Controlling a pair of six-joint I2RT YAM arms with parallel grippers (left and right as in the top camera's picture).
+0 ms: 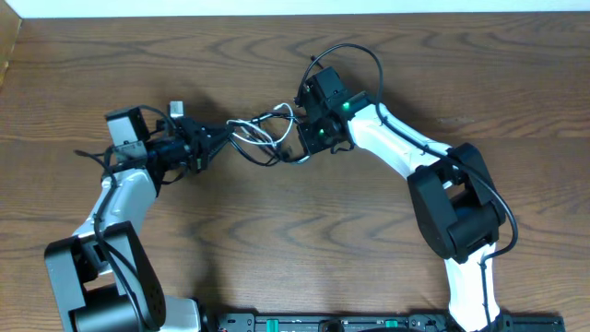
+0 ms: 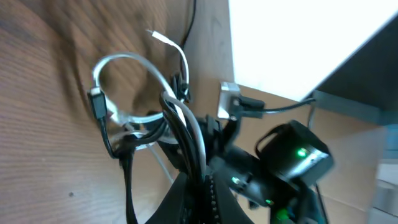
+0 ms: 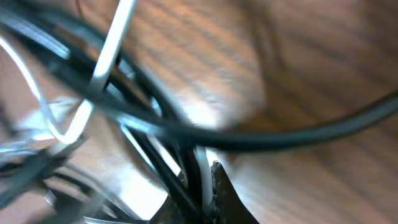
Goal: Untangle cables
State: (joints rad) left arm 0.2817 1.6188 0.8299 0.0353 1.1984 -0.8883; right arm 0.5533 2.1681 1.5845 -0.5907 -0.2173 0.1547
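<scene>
Left claw (image 1: 203,145): clamped on thin black-and-white cords (image 1: 258,136), centre frame
Right claw (image 1: 309,140): clamped likewise
Risk: opposed pull tightens knot

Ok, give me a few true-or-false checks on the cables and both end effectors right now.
1. The left end effector and right end effector are both shut on the cables. True.
2. The cables lie separated, side by side. False: they form one tangled bundle between the end effectors.
3. The bundle holds a white cord and black cords. True.
4. The bundle is at the table's left edge. False: it is near the middle.
</scene>
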